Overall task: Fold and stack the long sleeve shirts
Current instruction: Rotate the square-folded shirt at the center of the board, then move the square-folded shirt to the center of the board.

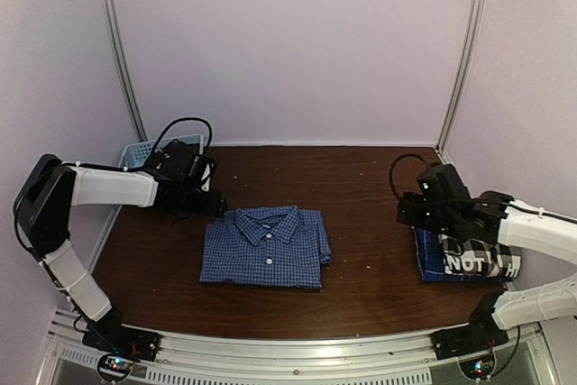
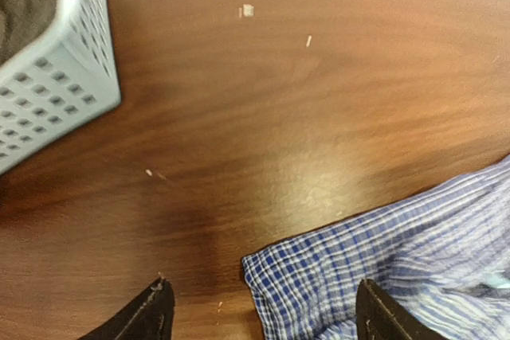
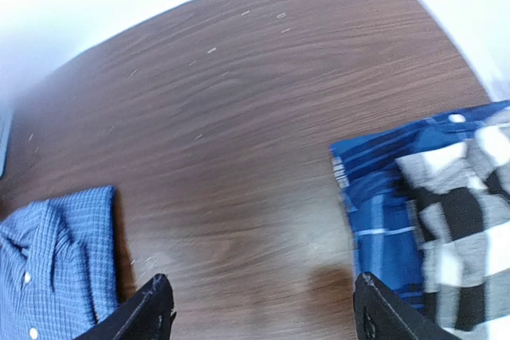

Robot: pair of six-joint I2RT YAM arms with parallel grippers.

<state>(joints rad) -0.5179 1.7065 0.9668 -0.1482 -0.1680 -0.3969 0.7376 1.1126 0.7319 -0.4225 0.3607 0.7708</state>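
Left pincer [image 2: 264, 294] stood spread and empty at the far-left corner of the folded blue check shirt [image 1: 266, 245]; right pincer [image 3: 263, 291] spread, empty, near the plaid shirts [image 1: 471, 261].
Risk: a one-corner lift would spill the folds. Bare table [image 1: 370, 187] lay between both; the plaid shirts sat stacked by the right wall [image 1: 532, 87].

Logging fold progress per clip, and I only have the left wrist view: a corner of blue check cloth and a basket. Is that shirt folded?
Observer: Yes, the top view shows the blue check shirt folded flat, centred, collar showing.
Operator: Other shirts?
Observer: A black-and-white plaid shirt lies on a darker blue plaid shirt near the right edge of the table.
Operator: Right end effector?
Observer: The right end effector is open over bare table, holding nothing.
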